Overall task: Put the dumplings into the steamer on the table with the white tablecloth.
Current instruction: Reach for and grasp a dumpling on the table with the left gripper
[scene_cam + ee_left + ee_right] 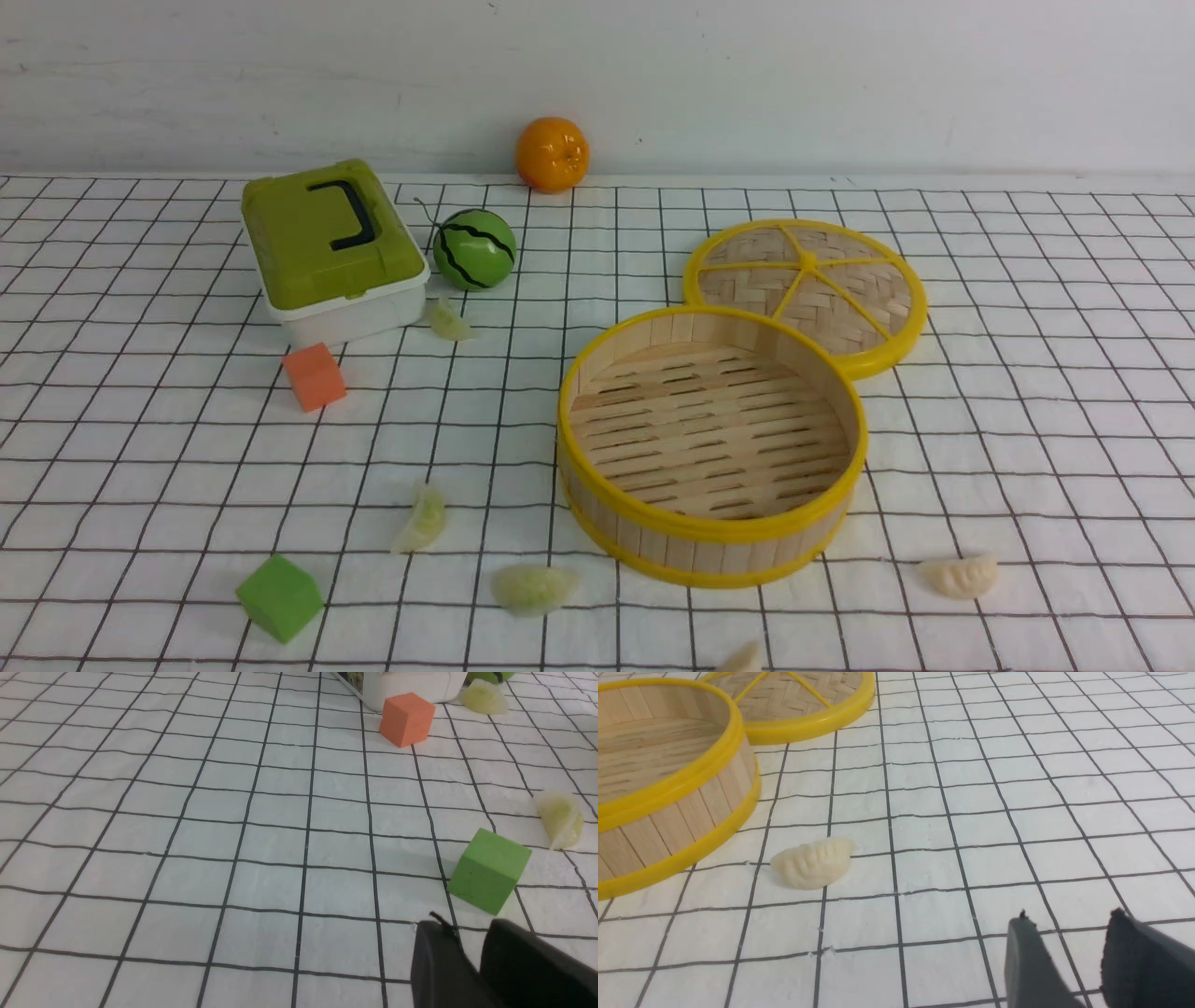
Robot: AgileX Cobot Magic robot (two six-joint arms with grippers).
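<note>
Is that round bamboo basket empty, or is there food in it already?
Empty. The steamer has a bare slatted floor; the dumplings lie outside it on the white tablecloth.

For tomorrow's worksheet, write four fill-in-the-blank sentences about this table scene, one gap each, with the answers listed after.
1. The number of dumplings inside the steamer is ____.
2. The cube nearest the green-lidded box is coloured ____.
3. The striped ball beside that box is painted like a ____.
4. Of the five dumplings on the tablecloth, ____ are cream-white.

Missing words: zero; orange; watermelon; two.
</note>
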